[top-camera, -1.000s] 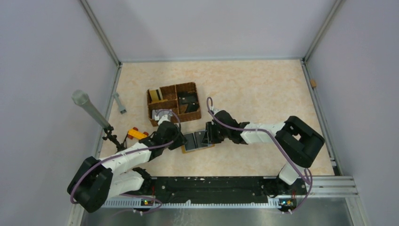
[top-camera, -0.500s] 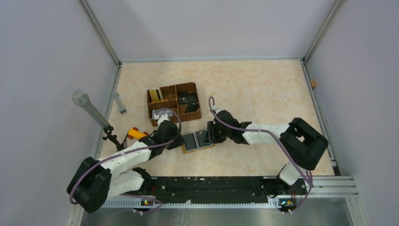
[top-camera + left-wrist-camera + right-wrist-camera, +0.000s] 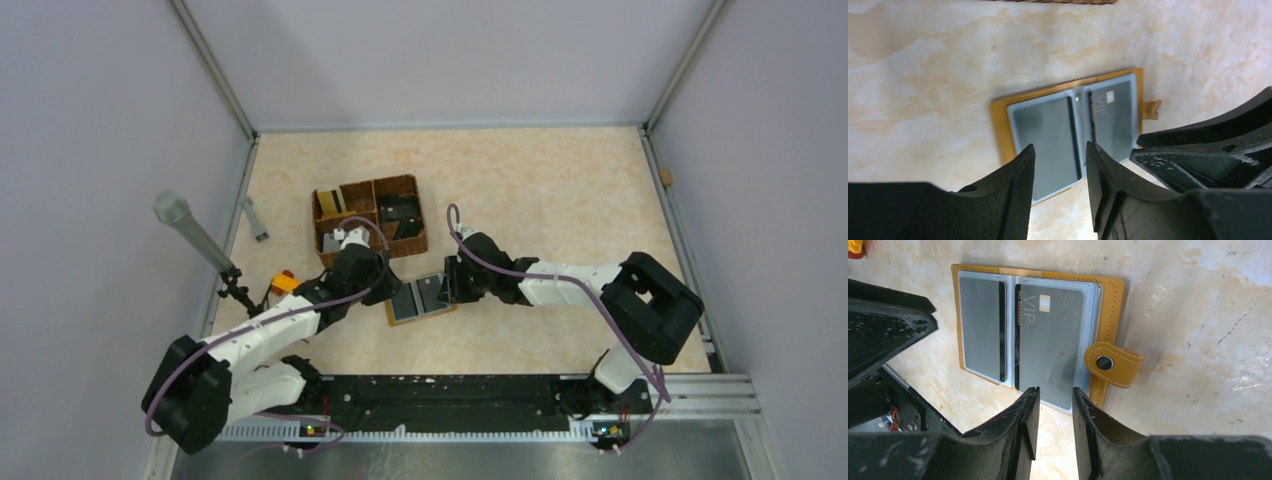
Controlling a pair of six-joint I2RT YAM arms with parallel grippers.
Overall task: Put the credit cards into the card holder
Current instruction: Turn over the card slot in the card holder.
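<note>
The mustard-orange card holder [image 3: 425, 315] lies open on the table, with clear sleeves showing. A grey VIP card [image 3: 1050, 345] sits in its right sleeve and a darker grey card [image 3: 980, 325] in its left sleeve. My left gripper [image 3: 383, 283] hovers at the holder's left edge, its jaws a little apart and empty [image 3: 1060, 150]. My right gripper [image 3: 447, 287] hovers at the holder's right side, near the strap with the dark stud [image 3: 1104, 362]; its jaws are a little apart and empty [image 3: 1055, 392]. More black cards [image 3: 400, 218] and a pale yellowish card [image 3: 328, 203] lie in the basket.
The brown woven compartment basket [image 3: 415, 245] stands just behind the left gripper. An orange-and-red toy block [image 3: 283, 283] lies left of the left arm. A microphone on a stand [image 3: 195, 235] and a small grey piece [image 3: 255, 218] are at the left wall.
My left gripper has drawn back from the holder's left half toward the basket. The holder has shifted slightly to the right. The right gripper has barely moved.
</note>
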